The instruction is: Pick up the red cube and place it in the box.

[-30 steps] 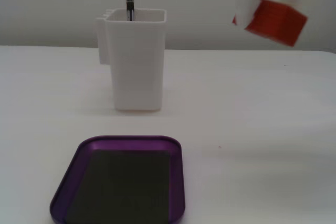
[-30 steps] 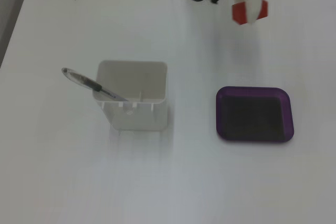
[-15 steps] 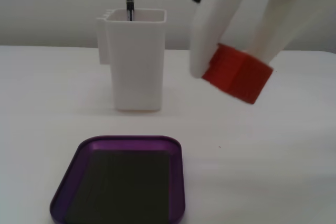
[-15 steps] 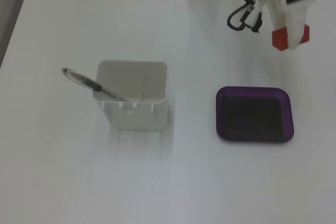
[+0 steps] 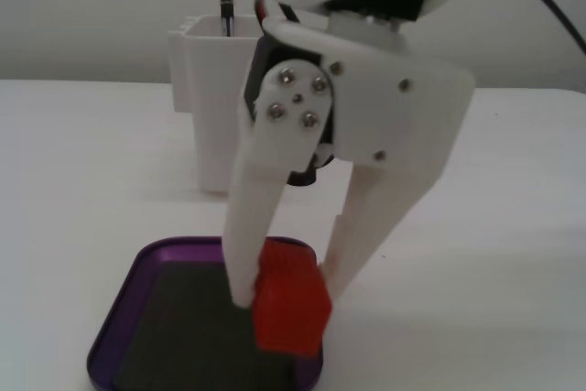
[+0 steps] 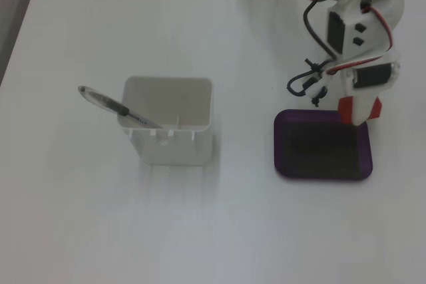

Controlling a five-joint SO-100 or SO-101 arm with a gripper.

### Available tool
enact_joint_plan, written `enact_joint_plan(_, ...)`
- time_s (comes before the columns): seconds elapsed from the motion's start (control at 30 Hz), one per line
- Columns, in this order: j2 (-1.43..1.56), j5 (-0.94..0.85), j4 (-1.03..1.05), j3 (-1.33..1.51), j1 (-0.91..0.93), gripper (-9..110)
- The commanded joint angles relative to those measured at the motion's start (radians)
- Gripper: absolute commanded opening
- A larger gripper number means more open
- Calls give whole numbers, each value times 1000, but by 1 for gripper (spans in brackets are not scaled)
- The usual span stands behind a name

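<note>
The cube (image 5: 291, 310) is gripped between the closed jaws of the gripper (image 5: 286, 298) and held over the right part of the tray (image 5: 119, 310), seen from the low fixed view. From above, the cube (image 6: 359, 107) is seen at the tray's (image 6: 322, 172) top right corner. A white container (image 6: 170, 147) with a pen (image 6: 113, 106) stands well apart.
</note>
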Motion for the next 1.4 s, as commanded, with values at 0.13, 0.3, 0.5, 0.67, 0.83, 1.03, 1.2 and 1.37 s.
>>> enact_joint_plan(0.13, -43, 5, -12, -54, 91, -1)
enact_joint_plan(0.3, -46, 21, -12, -55, 89, -1)
enact_joint_plan(0.5, -48, 15, -12, -55, 92, 0)
enact_joint_plan(0.67, -48, 14, -8, -55, 92, 1)
enact_joint_plan(0.83, -43, 14, 2, -55, 92, 10)
enact_joint_plan(1.03, -32, -20, 11, -55, 91, 13)
enact_joint_plan(1.2, -31, -43, 176, -184, 91, 14)
enact_joint_plan(1.37, -31, -41, 460, -479, 101, 18)
